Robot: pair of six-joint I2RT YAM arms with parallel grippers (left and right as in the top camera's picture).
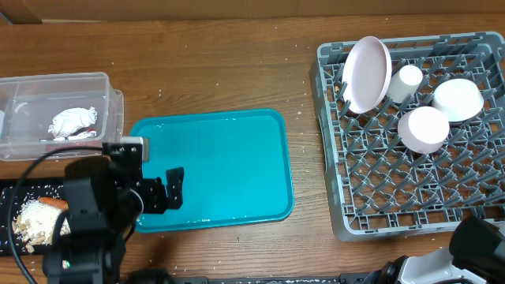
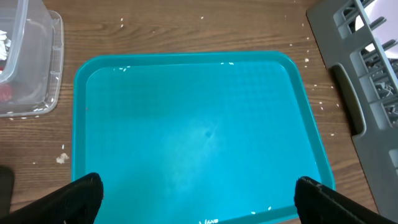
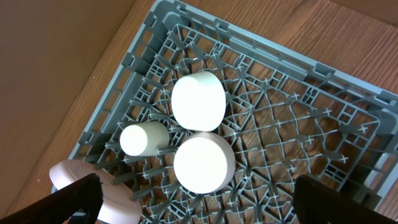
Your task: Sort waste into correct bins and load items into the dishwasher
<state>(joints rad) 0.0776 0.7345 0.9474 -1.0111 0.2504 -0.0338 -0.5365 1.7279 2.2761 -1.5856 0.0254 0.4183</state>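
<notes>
The left arm (image 1: 87, 225) reaches in from the near left edge, and the left gripper (image 1: 169, 189) has its jaws spread wide with nothing between them. The right arm (image 1: 477, 241) is held high at the near right corner. The right gripper (image 3: 205, 202) is likewise wide apart and empty.

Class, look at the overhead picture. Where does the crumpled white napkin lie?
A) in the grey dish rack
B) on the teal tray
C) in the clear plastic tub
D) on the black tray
C: the crumpled white napkin sits inside the walls of the clear plastic tub at the table's left edge.
</notes>
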